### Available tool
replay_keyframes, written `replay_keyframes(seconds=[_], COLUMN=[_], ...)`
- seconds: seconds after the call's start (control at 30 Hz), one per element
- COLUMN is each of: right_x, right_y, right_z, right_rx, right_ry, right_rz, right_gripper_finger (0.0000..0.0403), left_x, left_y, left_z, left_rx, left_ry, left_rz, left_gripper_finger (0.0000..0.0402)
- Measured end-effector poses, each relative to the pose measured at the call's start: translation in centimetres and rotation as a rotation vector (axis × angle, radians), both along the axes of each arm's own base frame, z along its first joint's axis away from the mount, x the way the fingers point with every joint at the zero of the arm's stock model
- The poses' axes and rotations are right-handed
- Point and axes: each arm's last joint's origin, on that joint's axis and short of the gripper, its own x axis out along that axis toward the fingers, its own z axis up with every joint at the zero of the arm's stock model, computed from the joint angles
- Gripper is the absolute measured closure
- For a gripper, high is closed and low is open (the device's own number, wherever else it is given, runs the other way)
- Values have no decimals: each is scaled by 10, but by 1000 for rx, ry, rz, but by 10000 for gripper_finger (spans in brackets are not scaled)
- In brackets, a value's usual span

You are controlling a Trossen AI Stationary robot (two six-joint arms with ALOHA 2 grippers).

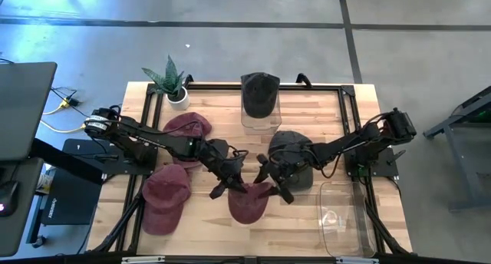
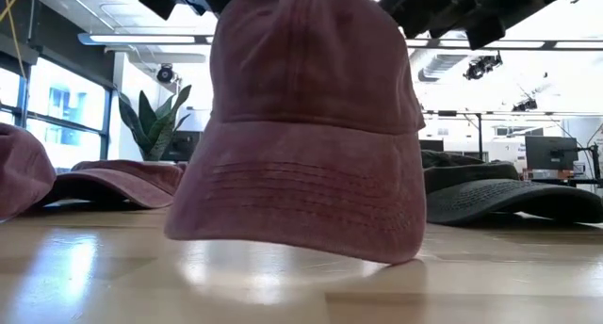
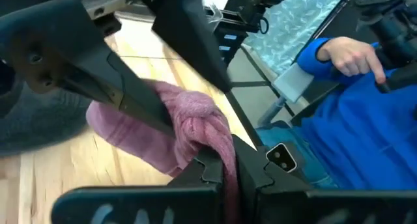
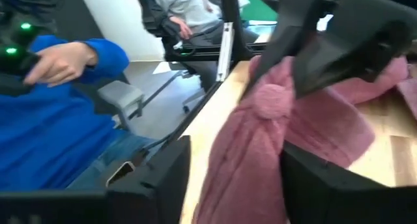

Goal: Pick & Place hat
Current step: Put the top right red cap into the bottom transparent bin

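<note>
The maroon cap (image 1: 249, 202) hangs between my two grippers near the table's near middle. In the low view its crown (image 2: 311, 70) is up at the grippers and its brim (image 2: 301, 206) hangs down, with the lower corner (image 2: 407, 260) at or just above the wood. My left gripper (image 1: 229, 179) comes from the left and is shut on the cap. My right gripper (image 1: 275, 179) comes from the right and is half open, closing on it. Both also show in their wrist views, the left gripper (image 3: 231, 175) and the right gripper (image 4: 238, 178). My left gripper pinches a gathered fold of the cap's crown cloth (image 3: 225, 146) between its two fingers, coming from the table's left and slanting down. The cap hangs below the hold. My right gripper has the bunched crown (image 4: 241, 152), just below the top button (image 4: 267, 103), between its two fingers, coming from the table's right. The cloth fills the gap between the fingers and hangs down from there.
Two more maroon caps (image 1: 188, 130) (image 1: 165, 195) lie on the left half. A dark grey cap (image 1: 295, 149) lies under the right arm. A black cap (image 1: 259, 94) sits on a clear container at the far edge, beside a potted plant (image 1: 173, 84). A clear bin (image 1: 341, 214) stands near right. A person in blue (image 3: 365, 113) sits beyond the table.
</note>
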Motion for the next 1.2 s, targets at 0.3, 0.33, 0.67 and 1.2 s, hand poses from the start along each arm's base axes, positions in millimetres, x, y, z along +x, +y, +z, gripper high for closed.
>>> replay_keyframes(seconds=[0.3, 0.33, 0.67, 1.2], right_x=[0, 0, -14, -27], right_y=[-1, 0, 13, 30], right_z=[0, 0, 14, 18], right_rx=[-11, -11, -10, -34], right_ry=[-4, -3, 13, 26], right_rz=[-30, -29, 94, 199], right_gripper_finger=[391, 392, 397, 395], left_x=[0, 0, -3, -3], left_y=[-1, -1, -12, -55], left_z=[1, 0, -21, -15], left_rx=[-19, -21, 15, 155], left_ry=[-4, 5, 77, -112], left_rz=[-15, -25, -212, -113], left_gripper_finger=[342, 326, 230, 258])
